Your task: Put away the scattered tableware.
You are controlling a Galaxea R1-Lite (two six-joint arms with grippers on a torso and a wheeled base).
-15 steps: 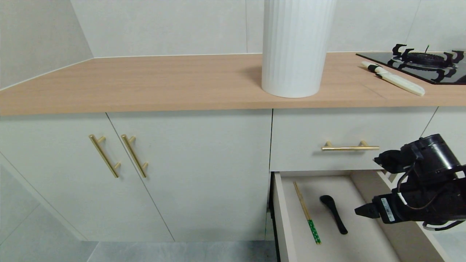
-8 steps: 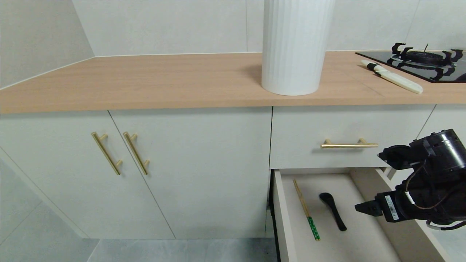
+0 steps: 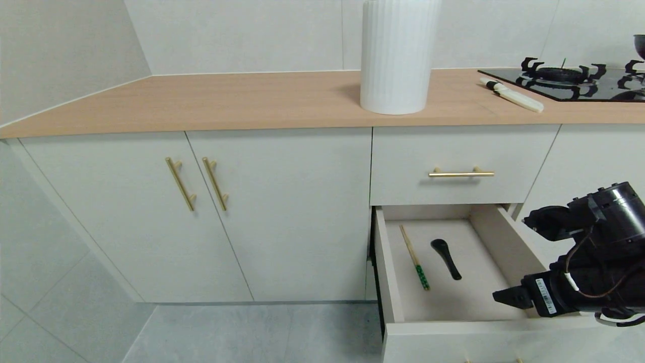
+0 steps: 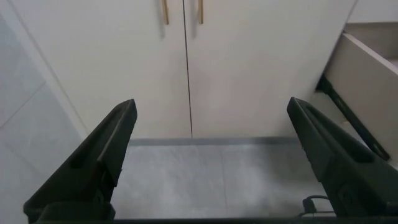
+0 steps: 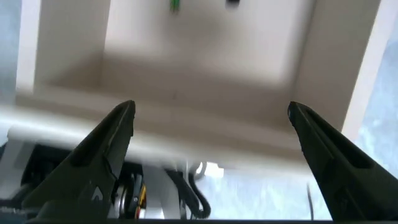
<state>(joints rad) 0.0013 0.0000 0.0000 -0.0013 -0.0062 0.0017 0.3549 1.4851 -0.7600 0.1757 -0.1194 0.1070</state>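
Open drawer [image 3: 387, 272]: the lower of two on the right of the cabinet run, pulled out toward the near side, its pale lining on show.
Chopsticks [image 3: 414, 257]: lying flat in the open drawer by its left wall, wooden ends toward the far side, green-patterned ends pointing near.
Black spoon [image 3: 445, 258]: lying in the same drawer just right of the chopsticks and apart from them, bowl toward the far end.
Right gripper [image 5: 210, 107]: held over the near right corner of the open drawer, fingers spread wide, nothing between them.
Left gripper [image 4: 210, 106]: hanging low over the grey floor tiles [image 4: 205, 180] in front of the double cabinet doors [image 3: 282, 212], fingers wide apart and empty.
Upper drawer [image 3: 458, 151]: closed, with a brass bar handle across its front.
Countertop [image 3: 252, 101]: wood-coloured, running along the far wall.
White ribbed cylinder [image 3: 395, 55]: standing upright on the countertop above the drawers.
Knife [image 3: 511, 94]: pale blade and dark-banded handle, lying on the countertop right of the cylinder, just beside the hob.
Hob [image 3: 564, 80]: black glass with burner grates, at the far right of the counter.
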